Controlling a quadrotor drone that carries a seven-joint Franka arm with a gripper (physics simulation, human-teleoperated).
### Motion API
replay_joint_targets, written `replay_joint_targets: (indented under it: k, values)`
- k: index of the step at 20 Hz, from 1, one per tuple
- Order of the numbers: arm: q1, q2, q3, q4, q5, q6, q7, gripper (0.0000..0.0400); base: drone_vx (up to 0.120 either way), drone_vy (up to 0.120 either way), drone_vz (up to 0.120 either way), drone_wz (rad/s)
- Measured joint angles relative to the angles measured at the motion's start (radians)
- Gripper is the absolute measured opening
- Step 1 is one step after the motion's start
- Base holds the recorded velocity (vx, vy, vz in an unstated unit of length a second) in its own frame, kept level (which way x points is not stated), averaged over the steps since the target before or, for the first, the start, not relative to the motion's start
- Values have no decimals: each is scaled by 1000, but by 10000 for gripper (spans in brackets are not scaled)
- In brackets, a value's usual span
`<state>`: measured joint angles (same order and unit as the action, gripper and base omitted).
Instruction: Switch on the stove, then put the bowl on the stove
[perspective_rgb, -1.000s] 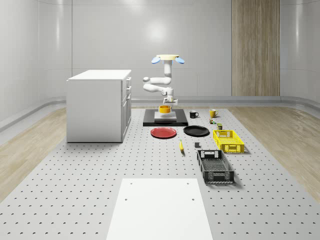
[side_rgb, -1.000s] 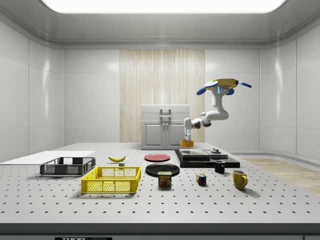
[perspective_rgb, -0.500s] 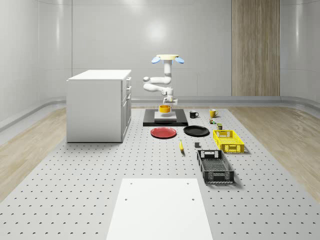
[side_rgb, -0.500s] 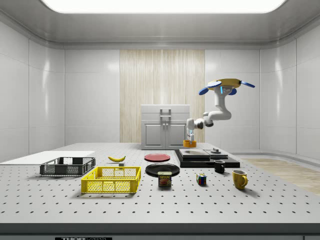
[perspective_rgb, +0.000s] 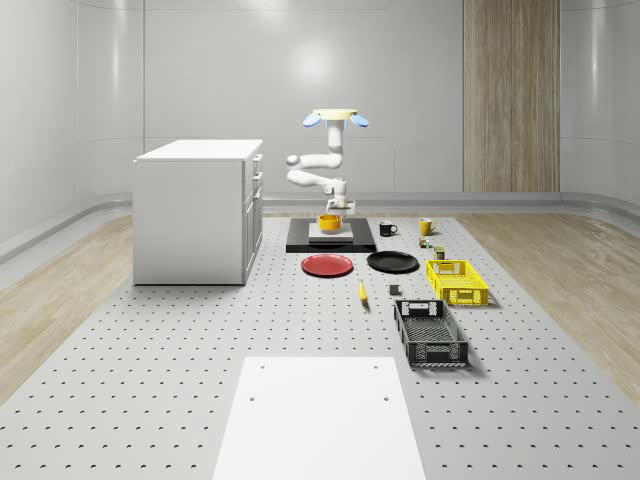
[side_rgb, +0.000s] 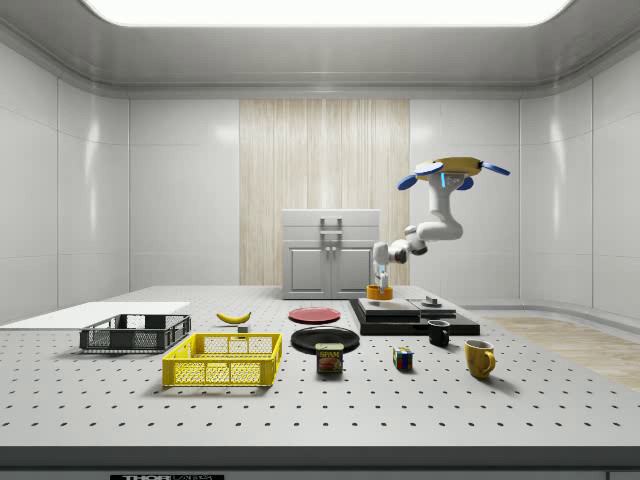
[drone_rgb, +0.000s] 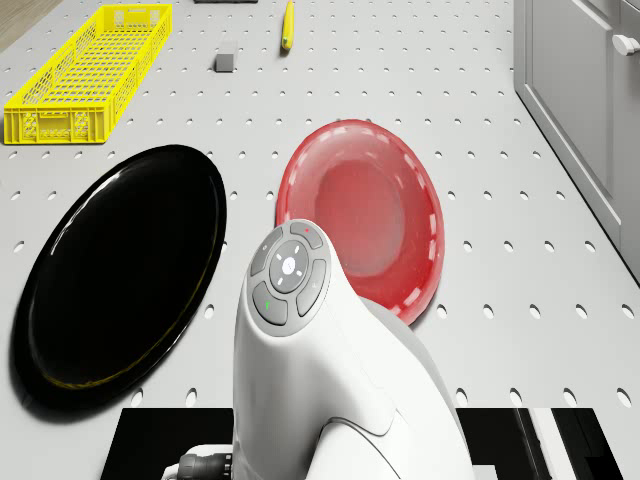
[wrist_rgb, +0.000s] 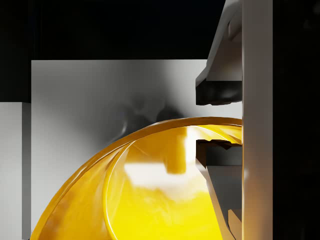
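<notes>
While the drone (perspective_rgb: 336, 117) hovers, the perforated table (perspective_rgb: 200, 340) spans the grey-walled room.

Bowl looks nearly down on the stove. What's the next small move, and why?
Probably open the gripper and let go. The yellow bowl appears seated on the stove, its rim pinched between the fingers, while the drone hovers over the stove's far end.

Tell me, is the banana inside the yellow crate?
No. In the whole-scene view the banana lies on the table, to the left of the yellow crate and apart from it.
</notes>
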<state>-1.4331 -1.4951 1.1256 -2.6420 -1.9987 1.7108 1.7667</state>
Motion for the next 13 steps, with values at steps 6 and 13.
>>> replay_joint_targets:
  k: [6,13]
  values:
    - [-2,10,-20,10,-21,4,-2,280,0,0,0,0]
    - [13,8,26,-15,19,-25,-4,377,0,0,0,0]
